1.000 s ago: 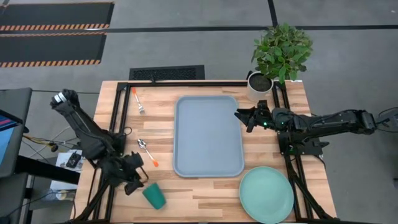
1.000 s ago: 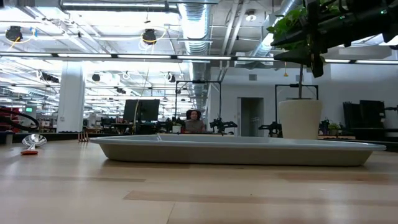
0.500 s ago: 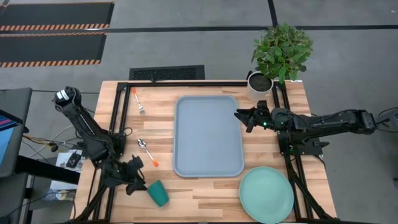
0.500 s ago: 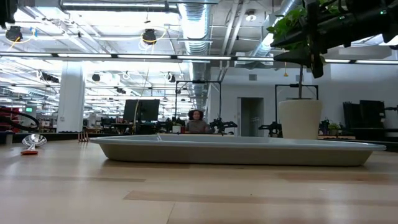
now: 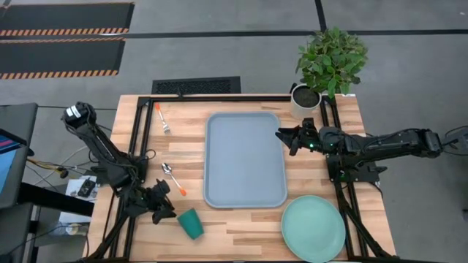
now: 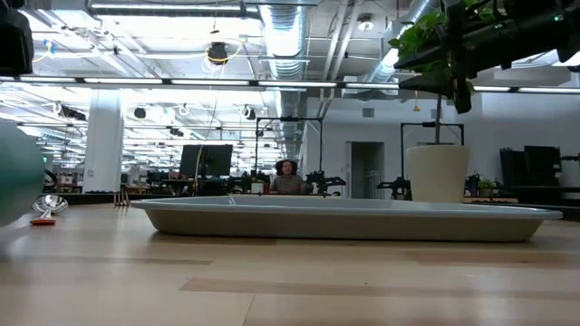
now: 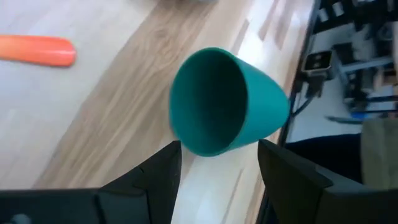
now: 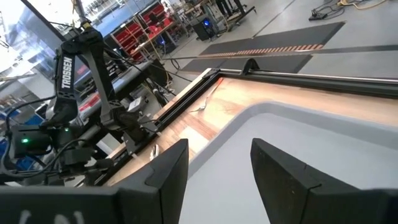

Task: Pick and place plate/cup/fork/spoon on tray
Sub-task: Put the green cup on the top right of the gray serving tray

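The dark green cup [image 5: 190, 223] lies on its side near the table's front left, mouth [image 7: 208, 102] turned toward my left gripper [image 5: 167, 209]. That gripper is open, slanting down, with one fingertip on each side of the mouth's rim. The cup shows as a blur [image 6: 13, 172] in the low view. The spoon [image 5: 173, 178] and the fork [image 5: 162, 118] lie left of the tray [image 5: 245, 159]. The plate [image 5: 313, 228] rests flat at the front right. My right gripper [image 5: 281, 136] hovers open over the tray's right rim, holding nothing. My left gripper comes at the cup's open mouth, slanting down from the table's left. Its fingertips [image 7: 174, 152] stand close beside the lower rim [image 7: 211, 151]. Whether they touch the rim, I cannot tell. The cup's side rests on the table.
A white pot with a green plant [image 5: 306, 99] stands at the far right corner, behind my right arm. The spoon's orange handle [image 7: 37, 50] lies close to the cup. Bare wood lies between the cup and the plate.
My left gripper has come down and a little toward the right, onto the cup, staying open. The cup, still on its side, has shifted a short way toward the tray and now shows at the low view's left edge.
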{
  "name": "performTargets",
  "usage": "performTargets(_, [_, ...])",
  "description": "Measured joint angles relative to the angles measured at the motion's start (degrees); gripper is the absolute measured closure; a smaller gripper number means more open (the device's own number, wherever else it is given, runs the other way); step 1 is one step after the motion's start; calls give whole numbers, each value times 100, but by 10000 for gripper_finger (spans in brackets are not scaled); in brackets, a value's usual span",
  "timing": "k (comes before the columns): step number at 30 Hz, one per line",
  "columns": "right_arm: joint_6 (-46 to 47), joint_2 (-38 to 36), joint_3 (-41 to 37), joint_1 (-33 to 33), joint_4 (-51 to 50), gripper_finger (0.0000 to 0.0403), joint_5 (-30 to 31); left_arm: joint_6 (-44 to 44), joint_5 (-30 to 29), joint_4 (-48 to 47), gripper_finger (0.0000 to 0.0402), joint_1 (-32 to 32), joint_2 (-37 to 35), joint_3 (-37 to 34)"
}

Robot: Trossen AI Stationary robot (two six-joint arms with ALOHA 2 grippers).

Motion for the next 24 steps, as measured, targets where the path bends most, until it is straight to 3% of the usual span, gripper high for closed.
performTargets(7, [-2, 0, 0, -5, 1, 202, 0, 567, -54, 49, 203, 327, 99, -143])
performTargets(24, [4, 0, 0, -7, -3, 202, 2, 1676, 496, 2326, 203, 1043, 1371, -301])
